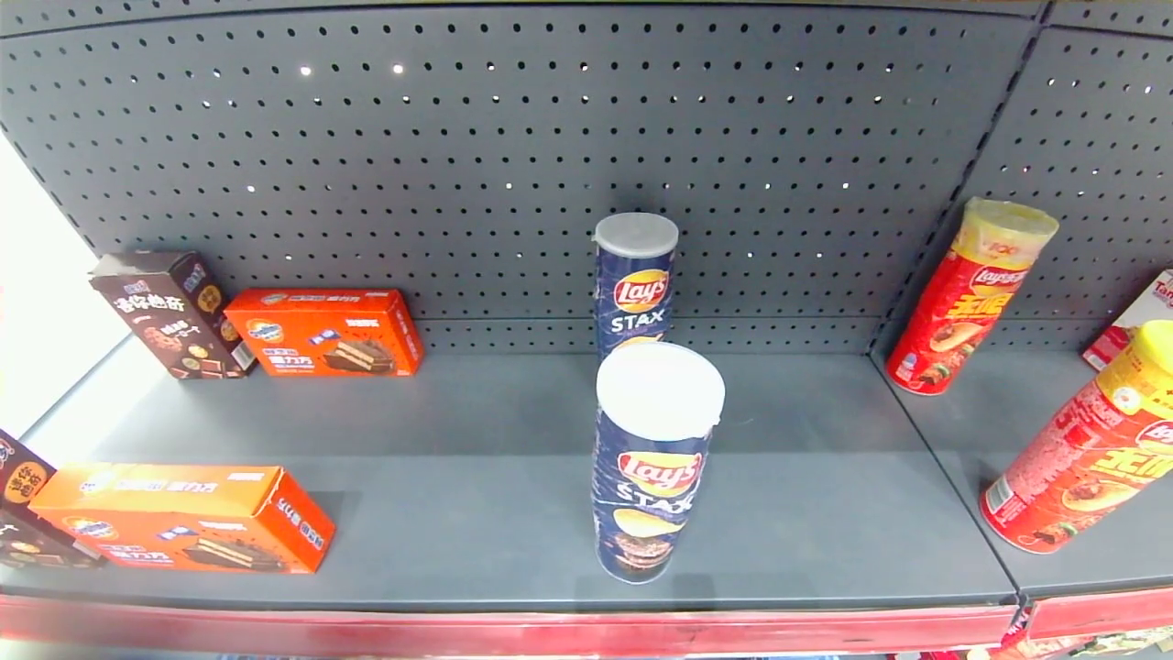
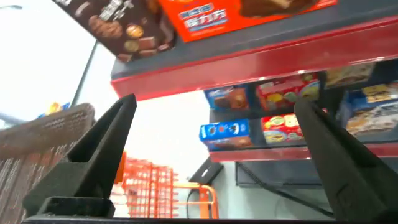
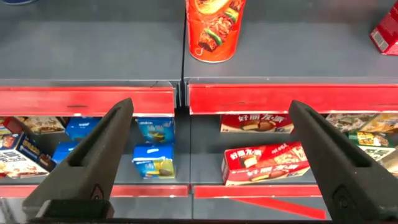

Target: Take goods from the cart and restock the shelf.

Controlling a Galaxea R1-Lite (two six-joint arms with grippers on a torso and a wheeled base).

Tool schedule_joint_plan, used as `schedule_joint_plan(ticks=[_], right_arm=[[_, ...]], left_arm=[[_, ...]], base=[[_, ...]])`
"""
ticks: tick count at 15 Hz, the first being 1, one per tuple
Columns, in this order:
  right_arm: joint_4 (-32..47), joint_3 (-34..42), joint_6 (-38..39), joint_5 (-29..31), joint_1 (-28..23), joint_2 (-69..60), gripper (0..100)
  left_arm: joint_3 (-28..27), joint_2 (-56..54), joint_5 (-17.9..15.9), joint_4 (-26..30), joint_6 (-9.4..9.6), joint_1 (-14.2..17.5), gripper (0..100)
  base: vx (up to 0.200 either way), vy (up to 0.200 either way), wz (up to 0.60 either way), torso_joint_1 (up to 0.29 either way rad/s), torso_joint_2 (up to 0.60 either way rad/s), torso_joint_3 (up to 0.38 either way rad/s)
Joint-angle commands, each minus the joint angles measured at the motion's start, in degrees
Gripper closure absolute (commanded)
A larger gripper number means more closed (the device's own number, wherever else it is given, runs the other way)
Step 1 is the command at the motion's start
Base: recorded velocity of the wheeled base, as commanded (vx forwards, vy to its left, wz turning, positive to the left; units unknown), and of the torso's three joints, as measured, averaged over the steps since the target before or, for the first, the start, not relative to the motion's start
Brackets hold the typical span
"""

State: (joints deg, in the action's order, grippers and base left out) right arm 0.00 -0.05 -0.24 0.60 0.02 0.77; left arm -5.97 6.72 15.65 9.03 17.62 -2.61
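Closest in, both hands are empty. The left gripper (image 2: 214,102) hangs with its fingers spread wide and nothing between them, below the shelf's red front lip (image 2: 249,59). The right gripper (image 3: 211,104) is just as wide and just as bare, facing that lip from the aisle side. Beside the left one there's a brownish mesh wall (image 2: 37,146), most likely the cart, though none of its goods can be made out, so where the next item lies is anyone's guess. Up on the shelf (image 1: 458,477), the front blue can (image 1: 652,467) stands upright near the front edge. The back blue can (image 1: 634,284) is lined up directly behind it, against the pegboard (image 1: 458,165). Off to the left, an orange box (image 1: 183,518) lies near the front and another orange box (image 1: 325,332) at the back beside a dark box (image 1: 169,313). To the right, a red can (image 1: 1081,458) and a farther red can (image 1: 971,298) stand in the neighbouring bay. My read: this is a gap between placements, with the fetch step up next. That calls for turning a hand to the cart, closing on one item, then lifting it over the red lip. It then wants setting down on bare shelf, well clear of those tall, tippy blue cans.
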Motion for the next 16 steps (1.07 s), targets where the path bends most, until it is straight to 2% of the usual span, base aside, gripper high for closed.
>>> schedule_joint_plan(ticks=[1, 3, 4, 5, 6, 13, 14, 16], right_arm=[[0.0, 0.05, -0.02, 0.02, -0.02, -0.33, 0], [0.0, 0.05, -0.02, 0.02, -0.02, -0.33, 0], [0.0, 0.05, -0.02, 0.02, -0.02, -0.33, 0], [0.0, 0.05, -0.02, 0.02, -0.02, -0.33, 0], [0.0, 0.05, -0.02, 0.02, -0.02, -0.42, 0], [0.0, 0.05, -0.28, -0.33, 0.06, -0.42, 0], [0.0, 0.05, 0.16, -0.42, 0.06, -0.42, 0], [0.0, 0.05, -0.02, -0.69, -0.02, -0.33, 0]], left_arm=[[0.08, -6.1, -0.36, 0.02, -2.23, 2.61, 0], [0.7, -6.72, -4.84, -0.77, -7.24, 2.35, 0], [1.93, -6.72, -12.4, -2.88, -12.08, 2.26, 0], [4.48, -6.72, -19.17, -5.43, -13.48, 2.26, 0], [5.89, -6.72, -22.68, -8.24, -13.05, 2.26, 0], [5.89, -6.72, -19.52, -8.77, -13.4, 2.35, 0], [5.8, -6.72, -18.29, -8.42, -13.4, 2.43, 0], [5.8, -6.72, -18.29, -8.42, -13.4, 2.43, 0]], base=[[0.0, 0.0, 0.0, 0.0, 0.0, 0.0], [0.0, 0.0, 0.0, 0.0, 0.0, 0.0], [0.0, 0.0, 0.0, 0.0, 0.0, 0.0], [0.0, 0.0, 0.0, 0.0, 0.0, 0.0], [0.0, 0.0, 0.0, 0.0, 0.0, 0.0], [0.0, 0.0, 0.0, 0.0, 0.0, 0.0], [0.0, 0.0, 0.0, 0.0, 0.0, 0.0], [0.0, 0.0, 0.0, 0.0, 0.0, 0.0]])
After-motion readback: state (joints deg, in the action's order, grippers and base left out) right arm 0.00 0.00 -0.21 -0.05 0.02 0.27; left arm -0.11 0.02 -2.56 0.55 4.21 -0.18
